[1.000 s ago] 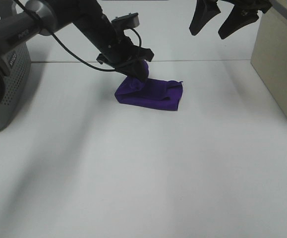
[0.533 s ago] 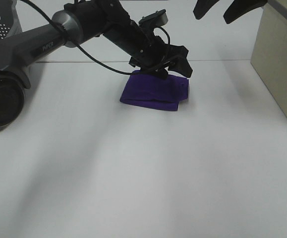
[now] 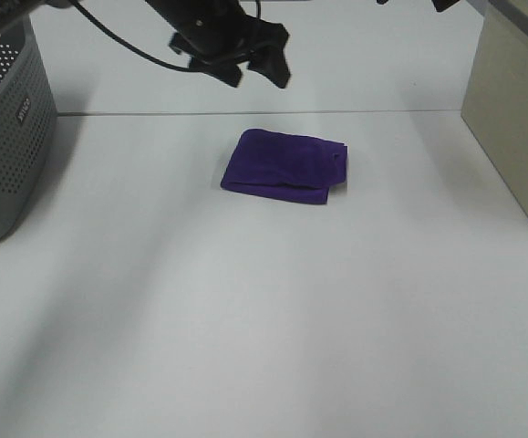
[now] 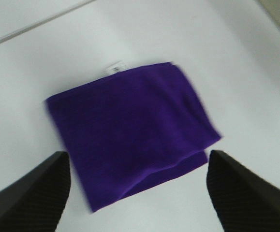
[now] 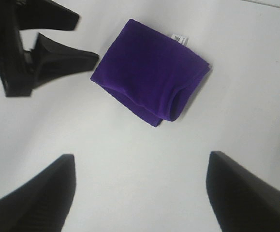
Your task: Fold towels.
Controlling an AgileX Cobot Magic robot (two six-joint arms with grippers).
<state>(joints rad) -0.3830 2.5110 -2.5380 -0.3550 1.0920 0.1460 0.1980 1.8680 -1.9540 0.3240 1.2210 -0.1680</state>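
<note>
Hovering apart, empty: left tool (image 3: 254, 73), right tool (image 5: 140, 193); folded towel (image 3: 286, 165) untouched.

the deep purple towel (image 3: 286, 166) lies folded into a flat rectangle on the white table, white tag showing.

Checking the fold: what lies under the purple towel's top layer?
A lower layer of the same towel peeks out along one edge; the table beneath stays covered.

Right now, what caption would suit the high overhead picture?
Folded purple towel lies on the white table, left arm's open fingers above it.
</note>
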